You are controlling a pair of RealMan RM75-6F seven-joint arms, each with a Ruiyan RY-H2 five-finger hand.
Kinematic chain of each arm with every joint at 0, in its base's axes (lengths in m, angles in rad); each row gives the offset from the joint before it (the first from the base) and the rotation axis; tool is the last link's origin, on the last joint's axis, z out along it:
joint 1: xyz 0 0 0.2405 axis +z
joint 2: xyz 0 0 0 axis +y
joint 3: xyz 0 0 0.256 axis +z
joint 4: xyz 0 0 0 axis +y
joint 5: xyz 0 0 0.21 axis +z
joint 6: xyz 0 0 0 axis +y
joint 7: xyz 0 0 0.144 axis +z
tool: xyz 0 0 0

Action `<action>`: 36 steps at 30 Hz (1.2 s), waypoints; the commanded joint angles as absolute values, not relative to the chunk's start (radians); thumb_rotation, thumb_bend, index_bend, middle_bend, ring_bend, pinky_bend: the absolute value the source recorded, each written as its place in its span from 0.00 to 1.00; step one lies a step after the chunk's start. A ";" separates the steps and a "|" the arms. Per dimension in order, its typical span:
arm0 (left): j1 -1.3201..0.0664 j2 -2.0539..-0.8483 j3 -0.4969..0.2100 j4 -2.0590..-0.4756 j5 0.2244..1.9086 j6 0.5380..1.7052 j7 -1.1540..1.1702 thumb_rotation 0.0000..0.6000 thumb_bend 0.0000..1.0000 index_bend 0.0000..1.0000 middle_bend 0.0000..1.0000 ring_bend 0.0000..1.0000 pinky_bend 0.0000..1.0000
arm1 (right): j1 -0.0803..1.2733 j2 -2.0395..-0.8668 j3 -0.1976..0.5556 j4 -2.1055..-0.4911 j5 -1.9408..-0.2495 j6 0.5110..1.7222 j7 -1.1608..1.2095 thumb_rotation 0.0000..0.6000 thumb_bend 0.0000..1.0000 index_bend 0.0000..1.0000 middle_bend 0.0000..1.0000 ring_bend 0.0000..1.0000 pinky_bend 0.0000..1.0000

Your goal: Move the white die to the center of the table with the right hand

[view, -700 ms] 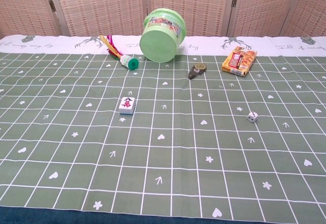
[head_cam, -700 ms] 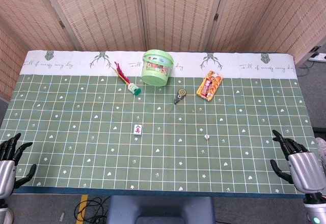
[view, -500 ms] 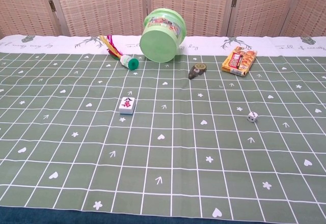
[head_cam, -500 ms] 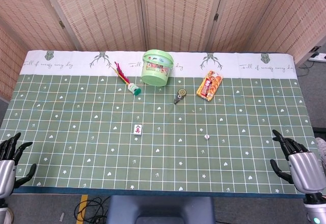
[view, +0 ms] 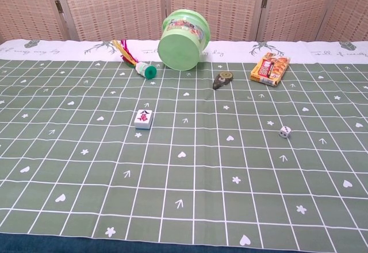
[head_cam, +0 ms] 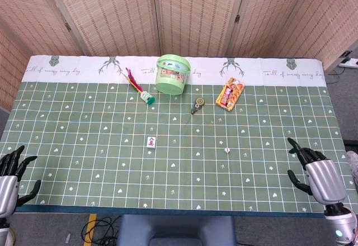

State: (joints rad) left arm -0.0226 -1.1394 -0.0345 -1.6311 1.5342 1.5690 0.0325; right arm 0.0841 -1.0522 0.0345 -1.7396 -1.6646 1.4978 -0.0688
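Note:
The small white die (head_cam: 227,150) (view: 284,131) lies on the green grid cloth, right of the table's middle. My right hand (head_cam: 316,176) hovers over the near right corner, fingers spread, holding nothing, well to the right of the die and nearer to me. My left hand (head_cam: 11,176) stays at the near left corner, fingers apart and empty. Neither hand shows in the chest view.
A mahjong tile (head_cam: 151,141) (view: 144,118) lies left of centre. At the back stand a green bucket (head_cam: 173,74) (view: 184,39), a feathered shuttlecock (head_cam: 141,89), a dark small tool (head_cam: 196,105) and an orange snack pack (head_cam: 230,94) (view: 270,69).
My right hand has shifted left and a little farther onto the table, toward the die. The left hand and all objects stay where they were.

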 commanded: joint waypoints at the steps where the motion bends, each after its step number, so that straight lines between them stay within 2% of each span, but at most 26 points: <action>1: -0.021 -1.138 -0.033 -1.634 1.535 1.570 0.035 1.00 0.39 0.23 0.02 0.03 0.09 | 0.161 -1.068 0.062 -1.764 -1.637 1.391 -0.089 1.00 0.30 0.10 0.42 0.44 0.45; 5: -0.017 -1.137 -0.030 -1.636 1.530 1.571 0.036 1.00 0.39 0.23 0.02 0.03 0.09 | 0.239 -1.109 0.092 -1.764 -1.581 1.273 -0.129 1.00 0.30 0.15 0.57 0.62 0.64; 9: -0.012 -1.135 -0.028 -1.635 1.526 1.572 0.037 1.00 0.39 0.23 0.02 0.03 0.09 | 0.321 -1.166 0.124 -1.746 -1.494 1.149 -0.200 1.00 0.30 0.24 0.78 0.84 0.86; 11: -0.010 -1.135 -0.027 -1.635 1.524 1.572 0.038 1.00 0.39 0.23 0.02 0.03 0.09 | 0.360 -1.207 0.139 -1.719 -1.449 1.096 -0.223 1.00 0.30 0.27 0.84 0.90 0.90; 21: -0.003 -1.139 -0.025 -1.622 1.510 1.570 0.032 1.00 0.39 0.23 0.02 0.03 0.09 | 0.476 -1.366 0.156 -1.575 -1.278 0.944 -0.313 1.00 0.30 0.31 0.92 1.00 0.95; 36: 0.000 -1.150 -0.025 -1.606 1.500 1.560 0.030 1.00 0.39 0.23 0.02 0.03 0.09 | 0.555 -1.457 0.139 -1.473 -1.172 0.880 -0.376 1.00 0.30 0.37 0.94 1.00 0.96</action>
